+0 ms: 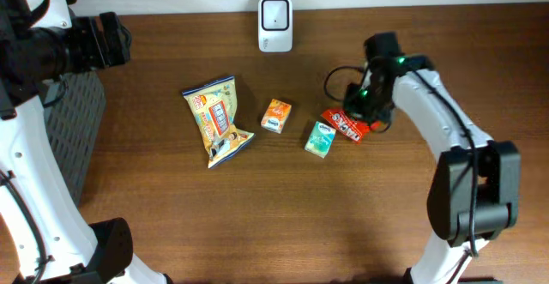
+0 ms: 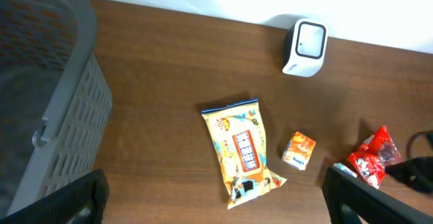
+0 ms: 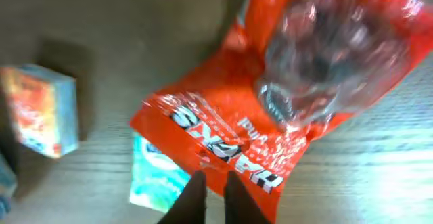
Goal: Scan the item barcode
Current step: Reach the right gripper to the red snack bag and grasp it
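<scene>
A bare band of table (image 1: 197, 52) runs between the scanner (image 1: 275, 24) at the far edge and the row of goods, free for a gripper to cross. The yellow snack bag (image 1: 218, 121) and orange box (image 1: 276, 115) stand apart with a narrow gap; the teal box (image 1: 320, 139) lies just beside the red packet (image 1: 345, 124), closing that side. A black cable (image 1: 333, 78) loops behind the packet. The right arm (image 1: 437, 112) bars the right flank, the grey basket (image 1: 73, 138) the left edge; the near half lies open

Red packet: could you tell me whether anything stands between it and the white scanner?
Nothing visible does: bare table runs from the red packet to the scanner; the orange box and green box lie off that path.
</scene>
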Tool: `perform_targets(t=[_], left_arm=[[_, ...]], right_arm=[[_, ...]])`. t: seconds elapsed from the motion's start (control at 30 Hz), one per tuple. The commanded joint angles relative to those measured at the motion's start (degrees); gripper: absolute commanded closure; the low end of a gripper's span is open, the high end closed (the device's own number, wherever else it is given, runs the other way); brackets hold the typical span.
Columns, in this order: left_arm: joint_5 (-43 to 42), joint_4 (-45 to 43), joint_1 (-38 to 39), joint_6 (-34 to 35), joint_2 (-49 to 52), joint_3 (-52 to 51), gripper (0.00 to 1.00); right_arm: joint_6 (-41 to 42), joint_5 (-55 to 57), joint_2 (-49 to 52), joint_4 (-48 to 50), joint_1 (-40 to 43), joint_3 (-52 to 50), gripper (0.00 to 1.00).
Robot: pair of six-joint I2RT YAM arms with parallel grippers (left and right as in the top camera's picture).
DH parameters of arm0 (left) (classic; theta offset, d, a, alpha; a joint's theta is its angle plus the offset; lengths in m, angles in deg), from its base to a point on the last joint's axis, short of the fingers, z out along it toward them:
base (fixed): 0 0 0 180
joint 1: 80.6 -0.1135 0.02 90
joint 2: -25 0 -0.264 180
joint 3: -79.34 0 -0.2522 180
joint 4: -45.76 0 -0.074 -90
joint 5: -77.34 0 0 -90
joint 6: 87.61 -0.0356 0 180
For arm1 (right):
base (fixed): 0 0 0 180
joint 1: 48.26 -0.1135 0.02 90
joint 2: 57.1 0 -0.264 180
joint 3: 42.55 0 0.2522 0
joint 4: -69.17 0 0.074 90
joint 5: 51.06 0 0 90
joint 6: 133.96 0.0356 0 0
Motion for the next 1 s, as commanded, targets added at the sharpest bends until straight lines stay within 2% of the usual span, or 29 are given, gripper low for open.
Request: perform_targets(t=[0.0,0.1,0.2,0.27,0.37,0.4,0.43,0.53,0.57,0.6,0.7,0.83,0.97], left_arm=[[-0.4,0.0,-0.3,-0.7,-0.2,0.2,0.01],[-0.4,0.0,-0.3,-0.7,-0.2,0.2,0.01],[-0.4,0.0,-0.3,-0.7,-0.2,0.2,0.01],[-0.4,0.0,-0.3,-0.7,-0.2,0.2,0.01],[-0.4,0.0,-0.3,-0.7,-0.2,0.2,0.01],[-0.4,0.0,-0.3,-0.7,-0.2,0.2,0.01],[-0.4,0.0,-0.3,-0.7,-0.2,0.2,0.01],[-0.4,0.0,-0.3,-0.7,-0.2,0.2,0.01],[-0.4,0.0,-0.3,-0.7,-0.2,0.2,0.01],[-0.4,0.0,-0.3,-0.7,-0.2,0.2,0.01],[-0.4,0.0,-0.3,-0.7,-0.2,0.2,0.01],[-0.4,0.0,-0.3,-0.7,-0.2,0.2,0.01],[-0.4,0.0,-0.3,-0.7,-0.2,0.2,0.01]], right_arm=[[5.4,3.3,-0.1,4.2,-0.6,-5.9,0.91],[5.4,3.3,0.0,13.5,-1.9,-11.6,0.92],[5.4,3.3,0.0,16.4,-3.1,-13.2,0.92],[5.2,2.7,-0.9,12.1,-2.6,-9.3,0.96],[1.4,3.7,-1.9,-1.9,0.4,6.2,0.94],[0.0,4.2,-1.9,-5.2,1.7,9.3,0.85],[-1.0,4.2,-1.9,-6.5,2.7,9.6,0.81],[-1.4,5.5,-1.0,-6.4,4.1,6.5,0.78],[-1.4,7.0,-0.5,-5.7,4.1,5.7,0.66],[-1.3,7.5,0.1,-3.3,4.1,3.5,0.58],[1.0,7.2,0.7,1.0,4.1,-0.5,0.59],[3.1,7.2,0.8,9.0,4.1,-5.2,0.74],[3.4,5.6,0.9,22.3,4.0,-12.5,0.75]])
